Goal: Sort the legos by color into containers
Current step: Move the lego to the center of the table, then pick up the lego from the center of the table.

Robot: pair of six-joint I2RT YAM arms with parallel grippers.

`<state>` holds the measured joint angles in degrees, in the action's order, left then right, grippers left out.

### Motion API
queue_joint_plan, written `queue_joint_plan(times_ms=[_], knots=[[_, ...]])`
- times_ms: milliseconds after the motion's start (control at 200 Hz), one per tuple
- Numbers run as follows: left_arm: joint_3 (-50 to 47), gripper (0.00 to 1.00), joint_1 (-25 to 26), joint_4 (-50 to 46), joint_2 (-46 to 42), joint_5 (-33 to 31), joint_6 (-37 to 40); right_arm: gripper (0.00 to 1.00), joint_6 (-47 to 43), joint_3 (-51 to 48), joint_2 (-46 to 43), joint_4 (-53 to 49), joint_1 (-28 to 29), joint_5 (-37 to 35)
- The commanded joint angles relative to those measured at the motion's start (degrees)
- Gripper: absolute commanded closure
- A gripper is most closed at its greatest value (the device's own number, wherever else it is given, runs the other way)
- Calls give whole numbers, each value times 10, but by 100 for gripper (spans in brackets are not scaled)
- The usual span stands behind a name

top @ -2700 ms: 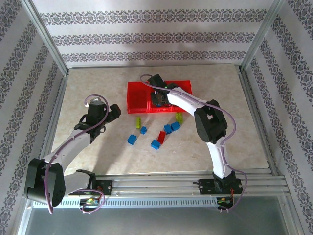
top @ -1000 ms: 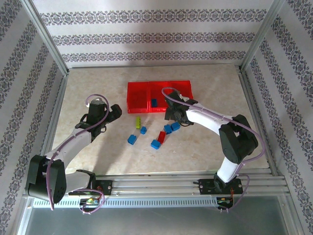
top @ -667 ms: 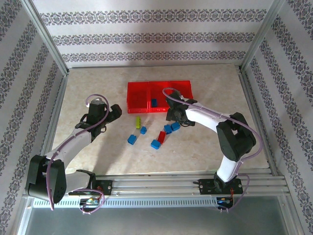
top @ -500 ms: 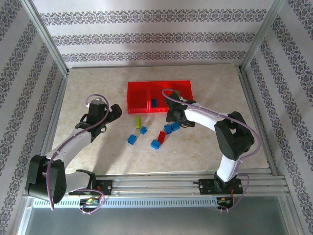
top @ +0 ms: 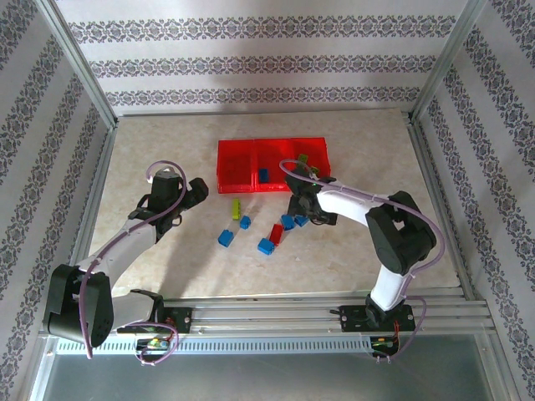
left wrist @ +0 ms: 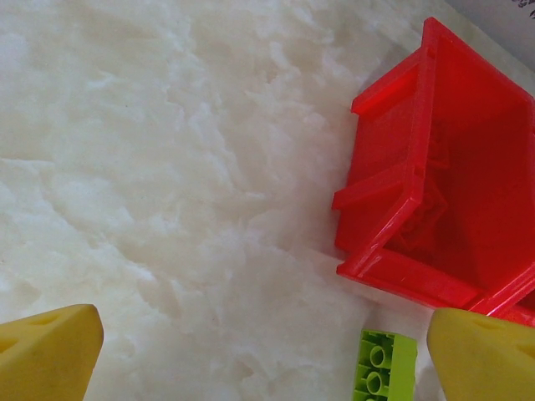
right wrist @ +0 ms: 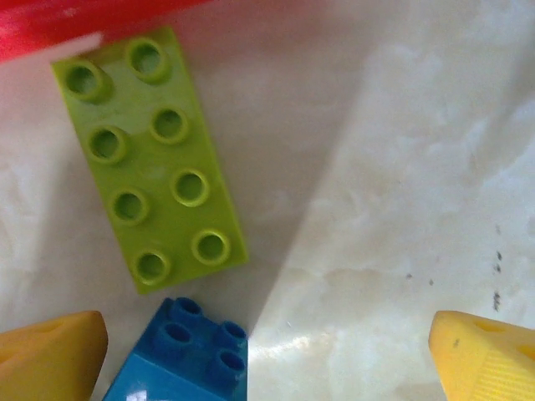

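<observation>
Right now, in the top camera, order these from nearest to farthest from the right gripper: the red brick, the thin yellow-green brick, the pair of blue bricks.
1. Pair of blue bricks, right beside the right gripper, on its left.
2. Red brick, farther left and toward the arm bases.
3. Thin yellow-green brick, farthest, well to the left near the bins.

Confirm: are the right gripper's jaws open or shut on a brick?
Open. The right gripper has its jaws wide apart at the wrist view's lower corners; the green brick and blue brick lie ungripped.
</observation>
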<state>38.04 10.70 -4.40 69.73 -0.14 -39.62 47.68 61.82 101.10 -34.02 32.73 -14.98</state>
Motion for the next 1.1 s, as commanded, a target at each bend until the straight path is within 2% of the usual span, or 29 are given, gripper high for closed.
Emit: queue_joint_plan(times_ms=[0,165,260,440,680,1094], knots=[[-4,0,-10,9,-2,5,-10,2,12,-25,-25,-15,-3,8],[-6,0,-9,10,-3,5,-11,2,16,-51,-45,-11,5,21],[-8,0,-10,12,-5,6,-11,6,16,-64,-53,-5,8,26],[-10,0,-10,12,-7,6,-12,18,2,-72,-54,15,8,40],[-13,0,-10,5,-16,1,-10,40,-11,-58,-38,31,4,57],[-13,0,-11,2,-19,-2,-9,60,-12,-64,-20,60,-1,90]])
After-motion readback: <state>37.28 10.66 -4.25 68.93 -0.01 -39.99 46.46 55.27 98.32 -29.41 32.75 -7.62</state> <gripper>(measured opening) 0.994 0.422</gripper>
